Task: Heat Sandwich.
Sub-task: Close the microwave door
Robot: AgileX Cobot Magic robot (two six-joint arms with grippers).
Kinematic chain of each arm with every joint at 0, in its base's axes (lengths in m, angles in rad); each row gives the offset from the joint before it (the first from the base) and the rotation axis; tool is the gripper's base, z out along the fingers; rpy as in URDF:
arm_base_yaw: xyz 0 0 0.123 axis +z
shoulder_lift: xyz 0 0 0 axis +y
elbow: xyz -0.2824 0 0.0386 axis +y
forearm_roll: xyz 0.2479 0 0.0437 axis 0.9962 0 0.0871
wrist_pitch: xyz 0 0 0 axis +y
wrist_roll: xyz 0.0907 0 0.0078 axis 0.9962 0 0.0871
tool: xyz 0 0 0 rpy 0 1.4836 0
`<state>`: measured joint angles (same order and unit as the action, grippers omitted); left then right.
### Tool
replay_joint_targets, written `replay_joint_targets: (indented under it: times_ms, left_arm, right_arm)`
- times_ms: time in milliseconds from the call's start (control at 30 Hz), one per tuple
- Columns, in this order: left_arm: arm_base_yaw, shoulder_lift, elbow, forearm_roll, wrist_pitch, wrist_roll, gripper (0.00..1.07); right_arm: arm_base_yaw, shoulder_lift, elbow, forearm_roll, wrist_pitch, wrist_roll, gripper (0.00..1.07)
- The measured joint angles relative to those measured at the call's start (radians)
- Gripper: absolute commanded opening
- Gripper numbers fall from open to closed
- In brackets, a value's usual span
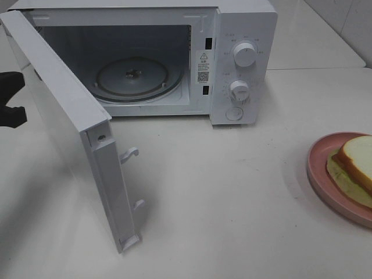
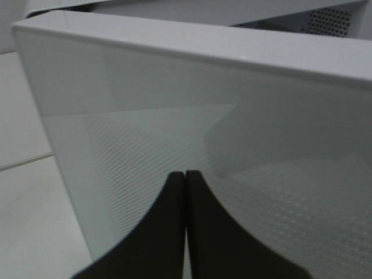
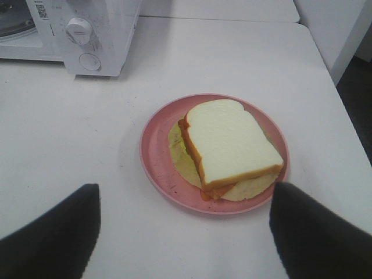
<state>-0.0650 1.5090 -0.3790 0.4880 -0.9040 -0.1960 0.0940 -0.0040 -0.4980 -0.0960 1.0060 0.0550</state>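
White boxy microwave open, glass turntable bare; sandwich on round pink plate. Left gripper pressed together, right gripper spread.

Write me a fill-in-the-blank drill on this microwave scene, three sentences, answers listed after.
1. The microwave door stands ____.
2. The sandwich lies on a round ____ plate on the table.
3. The left end effector is shut, while the right end effector, above the plate, is ____.

Missing words: open; pink; open
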Motion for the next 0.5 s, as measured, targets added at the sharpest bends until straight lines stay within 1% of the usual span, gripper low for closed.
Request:
replay_joint_targets:
  times_ms: [33,67,100,200,233,267,367,500]
  left_arm:
    - [-0.017,0.009,-0.006,-0.007,-0.001,-0.001,0.00]
    - [-0.017,0.009,-0.006,-0.007,-0.001,-0.001,0.00]
    - [-0.044,0.023,-0.016,-0.024,0.001,-0.001,0.00]
    - [-0.087,0.049,-0.030,-0.028,-0.001,-0.001,0.00]
    - [-0.087,0.049,-0.030,-0.028,-0.001,-0.001,0.00]
    - [-0.111,0.063,-0.035,-0.030,-0.003,-0.001,0.00]
    - [-0.133,0.076,-0.038,-0.048,-0.003,-0.001,0.00]
    - [-0.185,0.102,-0.048,-0.122,-0.004,0.024,0.00]
  right_arm:
    - [0.000,0.000,0.000,0.000,0.000,0.000,0.76]
    - [0.000,0.000,0.000,0.000,0.000,0.000,0.76]
    - [0.000,0.000,0.000,0.000,0.000,0.000,0.76]
    - [0.000,0.000,0.000,0.000,0.000,0.000,0.76]
    - [0.000,0.000,0.000,0.000,0.000,0.000,0.76]
    - [0.000,0.000,0.000,0.000,0.000,0.000,0.76]
    - [0.000,0.000,0.000,0.000,0.000,0.000,0.76]
    - [0.000,0.000,0.000,0.000,0.000,0.000,0.76]
